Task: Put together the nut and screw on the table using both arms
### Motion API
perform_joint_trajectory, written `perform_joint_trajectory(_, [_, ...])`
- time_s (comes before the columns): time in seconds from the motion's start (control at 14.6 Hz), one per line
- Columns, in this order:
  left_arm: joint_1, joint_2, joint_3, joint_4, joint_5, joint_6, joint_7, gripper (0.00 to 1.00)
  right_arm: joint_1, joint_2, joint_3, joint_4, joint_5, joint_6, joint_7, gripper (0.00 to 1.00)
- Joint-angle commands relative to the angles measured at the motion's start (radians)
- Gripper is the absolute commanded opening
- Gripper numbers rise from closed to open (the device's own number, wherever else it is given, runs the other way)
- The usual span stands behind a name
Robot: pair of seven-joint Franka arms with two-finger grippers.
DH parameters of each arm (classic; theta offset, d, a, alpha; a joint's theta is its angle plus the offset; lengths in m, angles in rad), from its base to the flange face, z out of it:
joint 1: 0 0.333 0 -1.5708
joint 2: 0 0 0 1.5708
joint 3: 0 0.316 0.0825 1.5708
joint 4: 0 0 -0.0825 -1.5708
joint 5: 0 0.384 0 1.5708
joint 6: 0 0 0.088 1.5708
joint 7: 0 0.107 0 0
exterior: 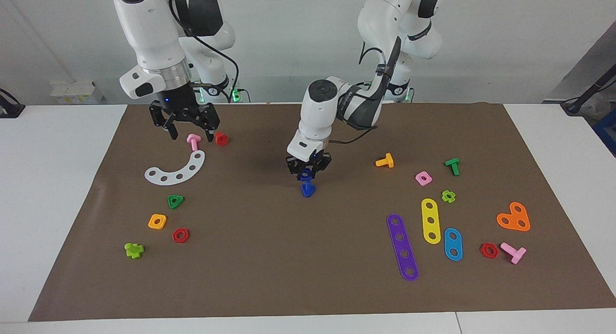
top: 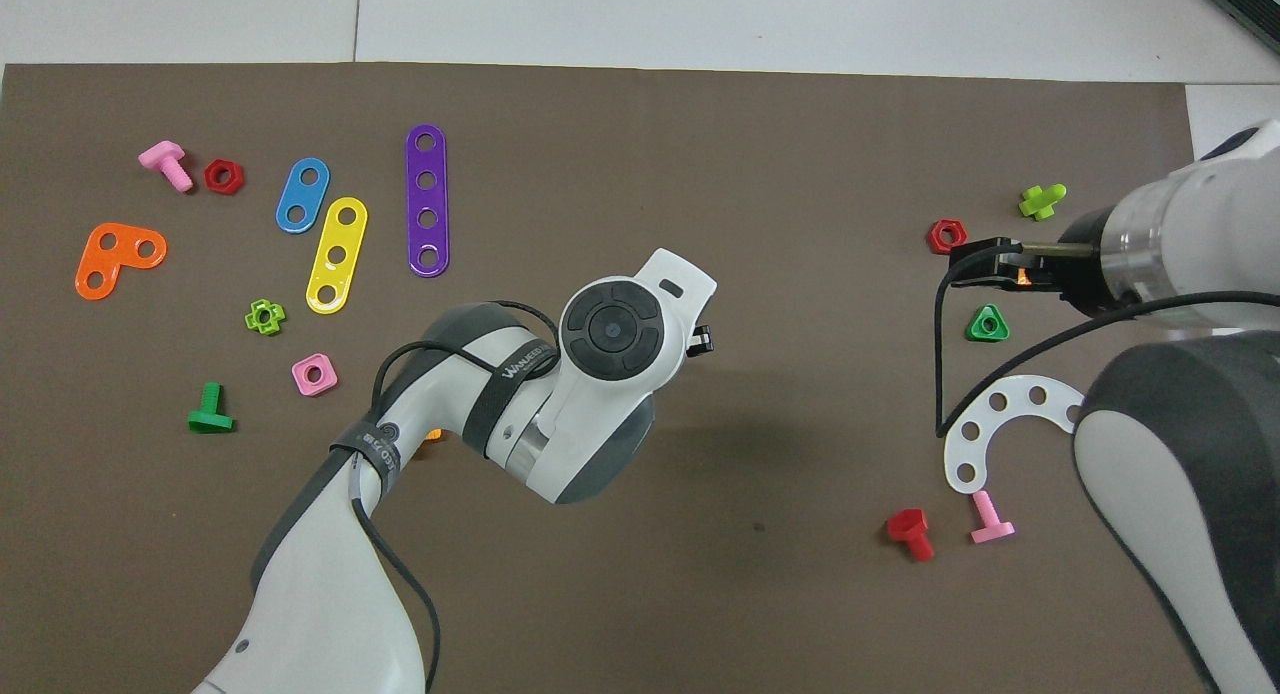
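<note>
The blue screw (exterior: 308, 190) stands head down, shaft up, in the middle of the brown mat (exterior: 298, 257) on the table. My left gripper (exterior: 307, 174) hangs right over it, shut on the blue nut (exterior: 306, 173), which sits just above the shaft tip; I cannot tell if they touch. In the overhead view the left arm's wrist (top: 615, 329) hides both nut and screw. My right gripper (exterior: 188, 133) is open and empty, raised over the mat toward the right arm's end.
A red screw (exterior: 221, 138) and a white curved strip (exterior: 176, 170) lie under the right gripper's area. Toward the left arm's end lie an orange screw (exterior: 385, 160), a pink square nut (exterior: 423, 178), and purple (exterior: 402, 247) and yellow (exterior: 430, 220) strips.
</note>
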Motion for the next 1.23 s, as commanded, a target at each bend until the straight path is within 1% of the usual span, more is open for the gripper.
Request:
perform_joint_trajectory(0.0, [-0.008, 0.022, 0.017, 0.032, -0.014, -0.005, 0.0, 0.0, -0.009, 0.022, 0.006, 0.044, 0.006, -0.039, -0.073, 1.0])
perform_joint_trajectory(0.14, [0.003, 0.023, 0.019, 0.044, -0.009, -0.012, 0.0, 0.0, -0.009, 0.022, 0.006, 0.044, 0.001, -0.053, -0.079, 1.0])
perform_joint_trajectory(0.27, [0.006, 0.023, 0.02, 0.037, -0.006, -0.002, 0.0, 0.0, -0.014, 0.022, 0.003, 0.041, -0.002, -0.051, -0.162, 1.0])
perform_joint_trajectory(0.34, [0.006, 0.023, 0.02, 0.034, 0.0, 0.001, 0.0, 0.0, -0.021, 0.021, 0.004, 0.036, -0.002, -0.051, -0.171, 1.0])
perform_joint_trajectory(0.75, [0.008, 0.045, 0.02, 0.012, 0.002, 0.032, 0.0, 0.0, -0.024, 0.013, 0.004, 0.022, 0.001, -0.05, -0.153, 1.0])
perform_joint_trajectory(1.09, [0.006, 0.045, 0.02, -0.018, 0.023, 0.05, 0.0, 0.0, -0.024, 0.015, 0.001, 0.024, -0.004, -0.051, -0.139, 1.0])
perform_joint_trajectory(1.16, [0.006, 0.045, 0.02, -0.022, 0.023, 0.052, 0.001, 0.1, -0.024, 0.015, 0.001, 0.024, -0.004, -0.053, -0.134, 1.0])
